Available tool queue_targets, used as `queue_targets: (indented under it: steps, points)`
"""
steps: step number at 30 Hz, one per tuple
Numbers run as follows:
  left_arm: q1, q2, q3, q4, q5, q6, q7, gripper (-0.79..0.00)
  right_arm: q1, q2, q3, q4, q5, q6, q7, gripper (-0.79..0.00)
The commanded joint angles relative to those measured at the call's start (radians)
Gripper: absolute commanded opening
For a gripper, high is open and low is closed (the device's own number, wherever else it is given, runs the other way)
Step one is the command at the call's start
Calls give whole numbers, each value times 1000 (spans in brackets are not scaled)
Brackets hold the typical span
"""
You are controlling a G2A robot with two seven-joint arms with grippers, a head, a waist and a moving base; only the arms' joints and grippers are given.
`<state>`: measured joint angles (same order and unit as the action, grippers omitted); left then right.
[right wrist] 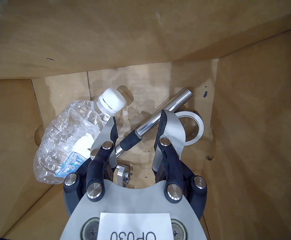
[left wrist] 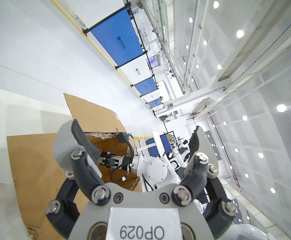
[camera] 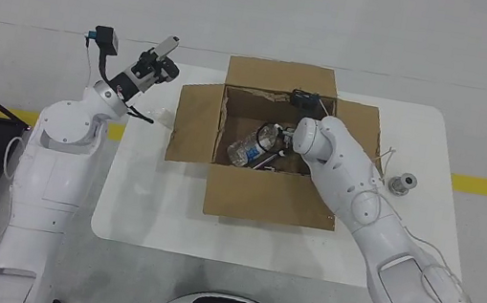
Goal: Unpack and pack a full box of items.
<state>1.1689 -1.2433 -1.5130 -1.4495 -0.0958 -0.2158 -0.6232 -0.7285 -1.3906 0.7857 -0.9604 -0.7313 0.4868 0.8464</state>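
From above, an open cardboard box [camera: 260,198] sat in the middle of the table [camera: 147,203], with the right arm [camera: 346,174] reaching down into it beside a clear plastic bottle [camera: 249,150]; the left gripper [camera: 170,44] hung in the air off the box's left flap, and a small metal spool [camera: 402,184] lay on the table right of the box. The left wrist view showed that gripper's fingers wide apart, holding nothing. In the right wrist view the right gripper [right wrist: 138,118] was low inside the box, fingers apart astride a steel rod [right wrist: 168,106] with a black band, the crumpled white-capped bottle to one side and a roll of white tape [right wrist: 195,127] to the other
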Motion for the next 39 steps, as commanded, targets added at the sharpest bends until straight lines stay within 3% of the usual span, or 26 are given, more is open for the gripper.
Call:
queue_targets:
  steps: [1,3,4,10,11,12,15,19,24,39]
  points:
    - [0,0,0,0,-1,0,0,0,0,0,0,0,0,0,0,-400]
    - [0,0,0,0,-1,0,0,0,0,0,0,0,0,0,0,-400]
    - [0,0,0,0,-1,0,0,0,-3,0,1,-1,1,-2,-5,0]
    - [0,0,0,0,-1,0,0,0,-70,14,34,-84,-16,9,-26,0]
    - [0,0,0,0,-1,0,0,0,-82,17,42,-101,-23,16,-23,-12]
    - [0,0,0,0,-1,0,0,0,-96,21,48,-118,-30,22,-18,-108]
    - [0,0,0,0,-1,0,0,0,-131,32,64,-167,-55,33,2,-222]
    - [0,0,0,0,-1,0,0,0,-150,39,78,-194,-76,39,42,-329]
    - [0,0,0,0,-1,0,0,0,-119,27,59,-154,-73,32,79,-403]
    - [0,0,0,0,-1,0,0,0,38,-70,-44,116,12,51,77,-409]
